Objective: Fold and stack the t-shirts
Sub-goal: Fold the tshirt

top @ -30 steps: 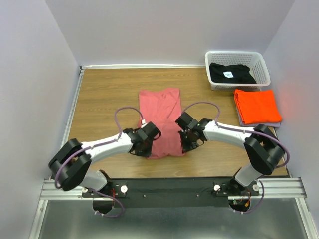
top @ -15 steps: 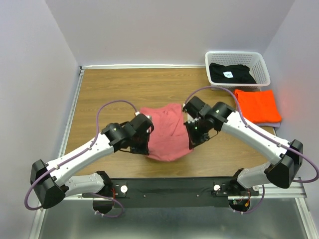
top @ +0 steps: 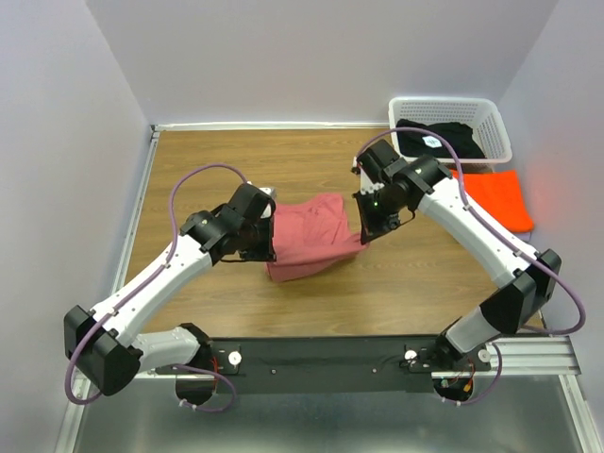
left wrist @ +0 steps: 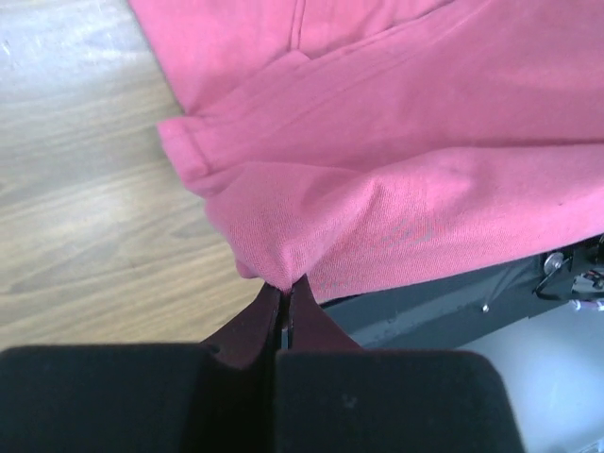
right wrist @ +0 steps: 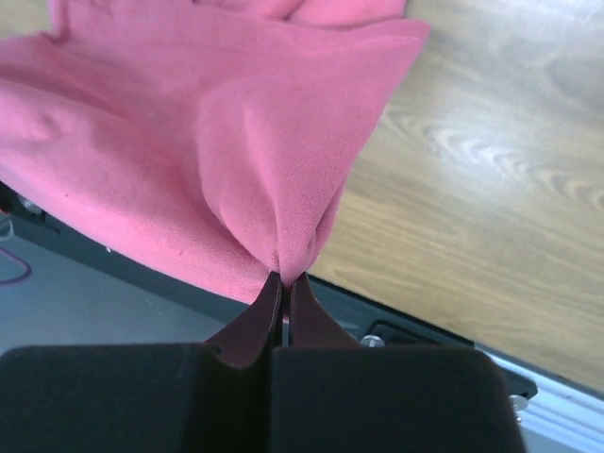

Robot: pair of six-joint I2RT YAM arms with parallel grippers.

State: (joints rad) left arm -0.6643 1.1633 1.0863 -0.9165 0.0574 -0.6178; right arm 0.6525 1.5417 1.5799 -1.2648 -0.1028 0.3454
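Note:
The dusty pink-red t-shirt (top: 311, 236) lies partly lifted at mid-table, its near hem held up above the table. My left gripper (top: 267, 247) is shut on its left corner (left wrist: 269, 269). My right gripper (top: 364, 229) is shut on its right corner (right wrist: 288, 255). The cloth (left wrist: 425, 142) sags between the two grippers, and it fills the top left of the right wrist view (right wrist: 189, 142). The bright orange t-shirt (top: 491, 200) lies folded at the right edge. The black t-shirt (top: 439, 139) with its white label sits in the basket.
The white lattice basket (top: 500, 132) stands at the far right corner. The orange shirt rests on a grey cloth just in front of it. Bare wooden table (top: 198, 170) lies left of the pink shirt. The black base rail (top: 330, 354) runs along the near edge.
Both grippers have lifted the pink shirt's near hem mostly straight up. The shirt has gone from flat and long to partly lifted.

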